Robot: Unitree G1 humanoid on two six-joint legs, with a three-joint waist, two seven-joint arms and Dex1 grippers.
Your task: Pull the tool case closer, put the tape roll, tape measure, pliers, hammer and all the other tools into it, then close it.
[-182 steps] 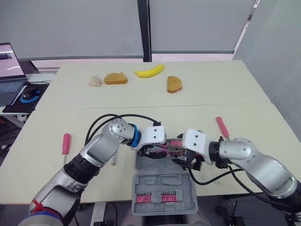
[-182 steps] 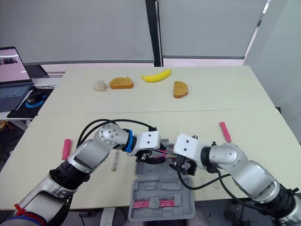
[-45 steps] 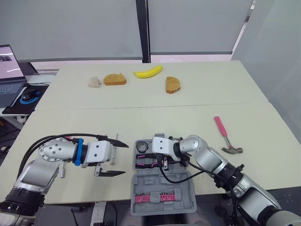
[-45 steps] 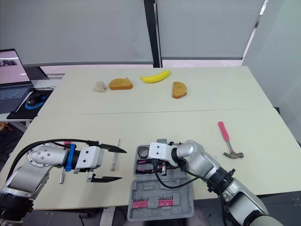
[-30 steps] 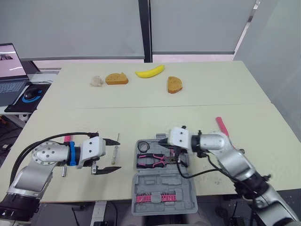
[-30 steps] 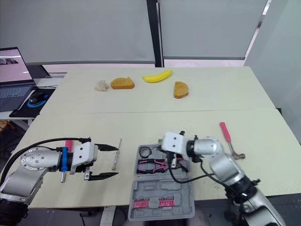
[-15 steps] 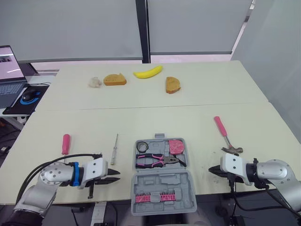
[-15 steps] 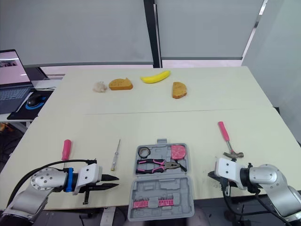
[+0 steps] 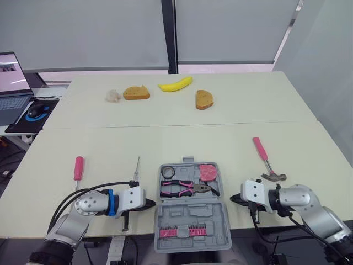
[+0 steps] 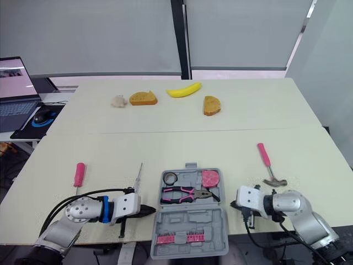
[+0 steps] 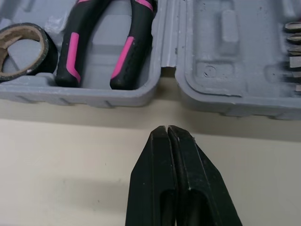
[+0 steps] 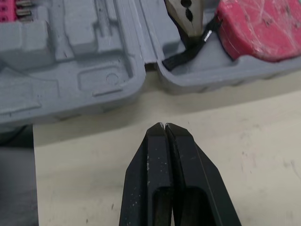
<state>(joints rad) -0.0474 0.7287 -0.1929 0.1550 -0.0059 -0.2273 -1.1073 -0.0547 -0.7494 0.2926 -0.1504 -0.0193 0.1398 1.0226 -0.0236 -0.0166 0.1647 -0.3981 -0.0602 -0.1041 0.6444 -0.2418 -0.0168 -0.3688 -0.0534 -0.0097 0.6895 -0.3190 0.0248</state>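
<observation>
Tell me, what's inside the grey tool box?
In the open tool case: a tape roll, pink-handled pliers and a pink tape measure. Its lid half holds a row of pink bits. Anything under the pliers is hidden.

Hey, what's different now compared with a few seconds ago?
Both arms pulled out of the tool case: the left tool and right tool, both shut, now sit beside its left and right edges. The pliers were let go and lie inside. The hammer and pink-handled screwdriver stayed on the table.
</observation>
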